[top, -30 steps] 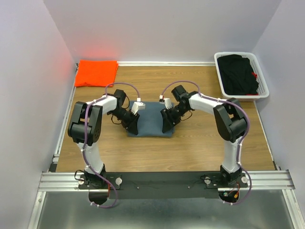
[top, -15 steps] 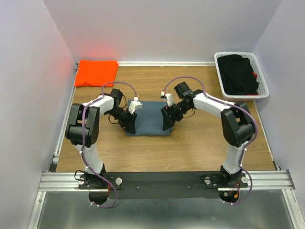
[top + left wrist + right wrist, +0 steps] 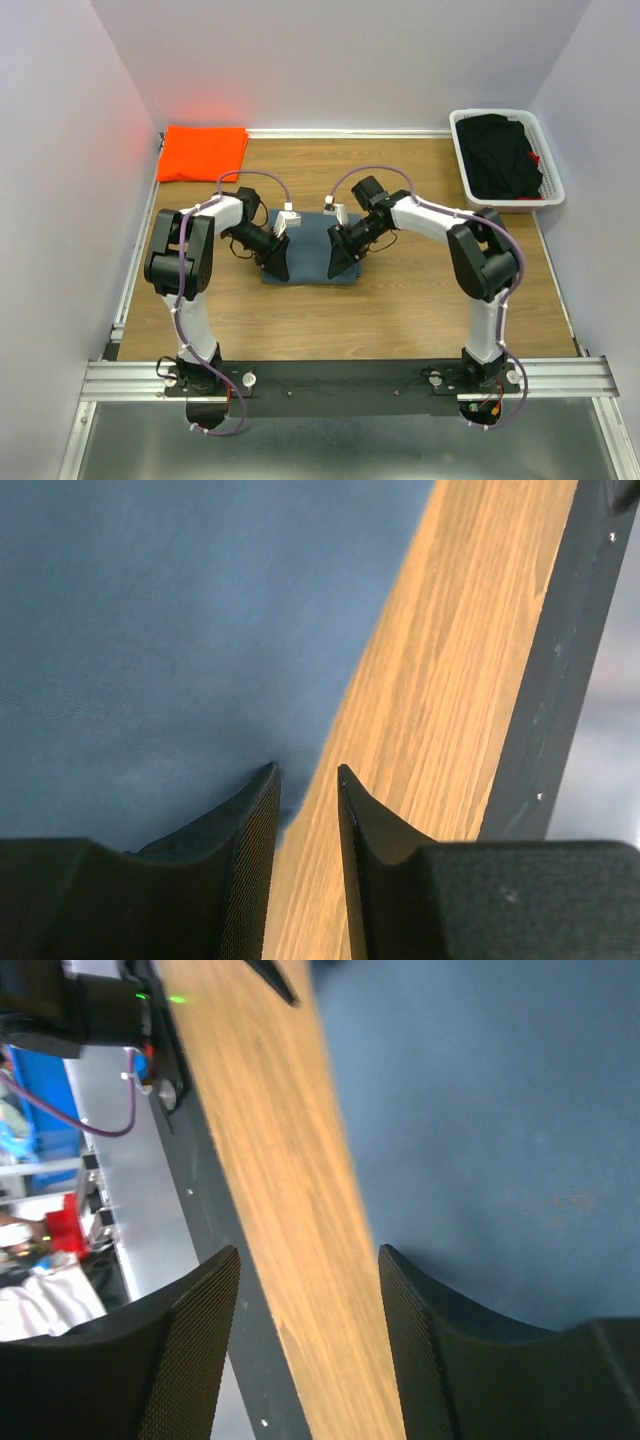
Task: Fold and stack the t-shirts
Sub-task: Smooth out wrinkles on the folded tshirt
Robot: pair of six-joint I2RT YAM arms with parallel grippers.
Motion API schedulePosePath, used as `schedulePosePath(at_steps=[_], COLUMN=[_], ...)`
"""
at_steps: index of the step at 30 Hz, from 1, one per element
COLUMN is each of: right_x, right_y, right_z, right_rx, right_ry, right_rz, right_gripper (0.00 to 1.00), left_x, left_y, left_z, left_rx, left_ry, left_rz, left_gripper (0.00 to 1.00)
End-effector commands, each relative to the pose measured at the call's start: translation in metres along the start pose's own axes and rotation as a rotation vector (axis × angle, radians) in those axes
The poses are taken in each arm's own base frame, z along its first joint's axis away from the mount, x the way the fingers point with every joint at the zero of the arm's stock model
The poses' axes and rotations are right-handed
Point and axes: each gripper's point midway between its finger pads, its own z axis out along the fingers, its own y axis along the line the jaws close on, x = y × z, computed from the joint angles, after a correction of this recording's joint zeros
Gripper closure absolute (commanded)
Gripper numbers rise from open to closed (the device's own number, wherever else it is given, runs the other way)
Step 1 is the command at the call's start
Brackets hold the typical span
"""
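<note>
My wooden worktop (image 3: pixel 420 290) is taking up most of the space in front of me. A white basket (image 3: pixel 512 205) is sitting at its far right corner, and black clothes (image 3: pixel 505 155) are lying piled inside it.

The blue-grey t-shirt (image 3: pixel 308 250) is lying folded flat in the middle of the worktop, right between my two arms. The orange t-shirt (image 3: pixel 203 152) is lying folded in the far left corner, near the back wall and well apart from the blue-grey one.

Both my arms are bending inward and reaching down to the blue-grey t-shirt, one at each side of it.

My right hand (image 3: pixel 308 1252) is sitting low at the near right edge of the shirt. Its two fingers are spreading wide apart. One finger is over the blue cloth, and bare wood is showing in the big gap between them. This hand is holding nothing.

My left hand (image 3: pixel 308 770) is sitting low at the near left edge of the same shirt. Its two fingers are standing close together with only a thin gap between them. One finger is down on the blue cloth right at its edge, and the other is over bare wood. Only wood is showing in the gap, so this hand is pinching nothing.
</note>
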Motion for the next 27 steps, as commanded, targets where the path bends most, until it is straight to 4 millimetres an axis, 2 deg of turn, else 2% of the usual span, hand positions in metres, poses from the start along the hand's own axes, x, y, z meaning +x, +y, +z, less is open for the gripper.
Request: schedulePosePath(at_steps=[1,4,6,7,10,13,14,15,17,18,19,22,24,27], right_x=[0.029,0.053,0.06,0.061,0.057,0.046,0.037,0.025,0.008,-0.007,-0.017,-0.044,-0.052,-0.061], right_y=[-0.029,-0.063,-0.084,-0.098,-0.124,-0.135,-0.128,-0.121,-0.089,-0.065,-0.053,-0.023,-0.015,-0.002], right_z=[0.014,0.015,0.01,0.002,-0.019,-0.035,-0.041,-0.045,-0.051,-0.058,-0.064,-0.075,-0.073,-0.054], right_rx=[-0.013,0.055,0.107,0.135,0.194,0.24,0.235,0.216,0.096,0.024,-0.003,-0.075,-0.096,-0.151], right_ry=[0.066,0.1,0.103,0.087,0.046,0.015,-0.004,-0.025,-0.072,-0.115,-0.14,-0.191,-0.196,-0.166], right_rz=[0.141,0.208,0.236,0.261,0.286,0.267,0.243,0.209,0.189,0.163,0.138,0.096,0.091,0.123], right_gripper=[0.36,0.37,0.38,0.38,0.38,0.38,0.38,0.38,0.38,0.38,0.38,0.36,0.28,0.23], left_x=[0.013,0.026,0.032,0.032,0.024,0.011,0.0,-0.006,-0.023,-0.03,-0.038,-0.054,-0.063,-0.07], left_y=[0.01,0.023,0.032,0.033,0.043,0.037,0.036,0.024,0.016,0.013,0.007,-0.004,-0.01,-0.032], left_z=[0.012,0.016,0.019,0.019,0.013,0.004,-0.002,-0.008,-0.021,-0.025,-0.033,-0.036,-0.033,-0.019], left_rx=[0.038,0.049,0.064,0.07,0.075,0.111,0.117,0.154,0.15,0.138,0.123,0.139,0.171,0.279], left_ry=[-0.001,-0.012,-0.027,-0.036,-0.087,-0.124,-0.144,-0.157,-0.181,-0.189,-0.205,-0.23,-0.252,-0.293], left_rz=[-0.105,-0.198,-0.245,-0.258,-0.268,-0.233,-0.191,-0.161,-0.139,-0.112,-0.076,-0.065,-0.056,-0.063], left_gripper=[0.63,0.63,0.63,0.63,0.63,0.63,0.62,0.62,0.6,0.6,0.59,0.58,0.58,0.49])
